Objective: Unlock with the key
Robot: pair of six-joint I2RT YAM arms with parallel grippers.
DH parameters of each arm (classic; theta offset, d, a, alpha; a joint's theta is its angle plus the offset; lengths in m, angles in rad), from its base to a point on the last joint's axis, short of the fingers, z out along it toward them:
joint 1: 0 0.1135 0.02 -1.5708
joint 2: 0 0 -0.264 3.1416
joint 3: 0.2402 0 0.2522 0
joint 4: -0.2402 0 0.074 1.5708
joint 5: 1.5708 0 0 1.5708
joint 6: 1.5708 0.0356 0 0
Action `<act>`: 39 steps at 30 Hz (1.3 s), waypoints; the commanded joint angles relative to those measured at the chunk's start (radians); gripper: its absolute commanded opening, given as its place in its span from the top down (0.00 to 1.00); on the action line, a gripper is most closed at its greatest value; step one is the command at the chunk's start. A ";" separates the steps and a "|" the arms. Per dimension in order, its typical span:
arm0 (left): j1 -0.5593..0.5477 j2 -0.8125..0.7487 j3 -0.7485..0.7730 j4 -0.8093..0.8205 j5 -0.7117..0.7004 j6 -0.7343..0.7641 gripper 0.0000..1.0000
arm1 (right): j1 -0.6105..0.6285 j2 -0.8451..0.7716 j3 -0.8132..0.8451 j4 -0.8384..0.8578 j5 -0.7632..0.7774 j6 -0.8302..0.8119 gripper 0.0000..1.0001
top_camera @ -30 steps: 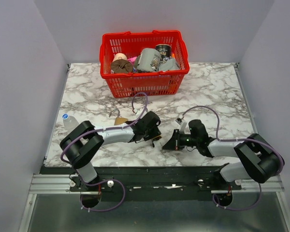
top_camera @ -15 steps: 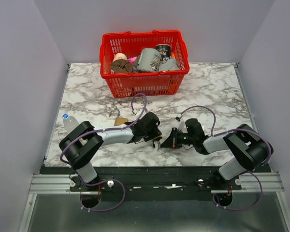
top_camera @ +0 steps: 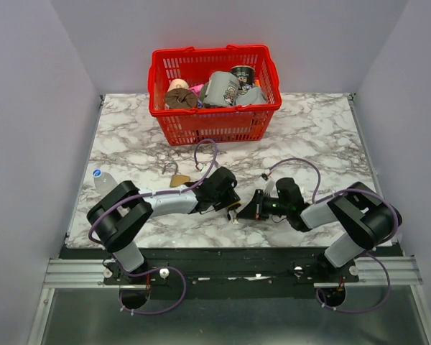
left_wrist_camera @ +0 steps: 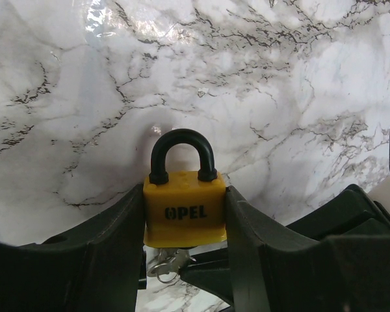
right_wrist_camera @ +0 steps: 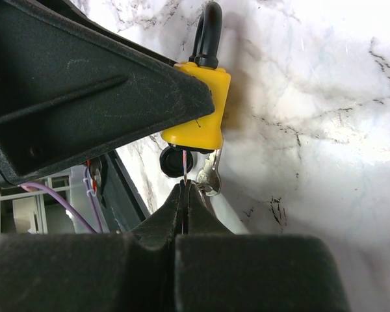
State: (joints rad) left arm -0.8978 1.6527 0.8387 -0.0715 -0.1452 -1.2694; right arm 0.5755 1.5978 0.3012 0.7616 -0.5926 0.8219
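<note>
The left jaws, half open, clamp the padlock [left_wrist_camera: 184,207] by its sides over the desk [left_wrist_camera: 279,97], likely steadying its keyhole end toward the right jaws, closed tight at the key [right_wrist_camera: 211,175] under it, though whether they pinch it I cannot tell.

The small padlock [left_wrist_camera: 184,211] sits between the two fingers of the left tool [left_wrist_camera: 185,200], one finger touching each of its sides, with its shackle pointing away from that tool over the worktop [left_wrist_camera: 279,78]. The key [left_wrist_camera: 170,262] hangs just below the padlock's bottom end. The right tool [right_wrist_camera: 184,190] lies to the right of the padlock, its tips at that bottom end, just beside the key. A larger padlock [top_camera: 177,178] lies on the worktop behind and left of the small one, with a bottle [top_camera: 98,177] farther left. A basket [top_camera: 212,123] holding several things stands well behind it.
</note>
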 commanded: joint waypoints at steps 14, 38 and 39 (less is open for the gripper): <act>-0.006 -0.001 -0.033 -0.099 0.007 0.002 1.00 | 0.003 -0.041 -0.025 0.021 0.125 -0.024 0.99; -0.007 -0.004 -0.046 -0.083 0.004 0.010 1.00 | 0.000 -0.003 0.007 0.051 0.152 -0.012 0.99; -0.007 -0.002 -0.046 -0.085 0.001 0.008 1.00 | 0.003 0.002 0.010 0.050 0.155 -0.009 0.99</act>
State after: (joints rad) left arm -0.8978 1.6474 0.8318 -0.0677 -0.1455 -1.2690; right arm 0.5812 1.5768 0.2844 0.7624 -0.5354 0.8211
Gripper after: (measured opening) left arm 0.542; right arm 0.012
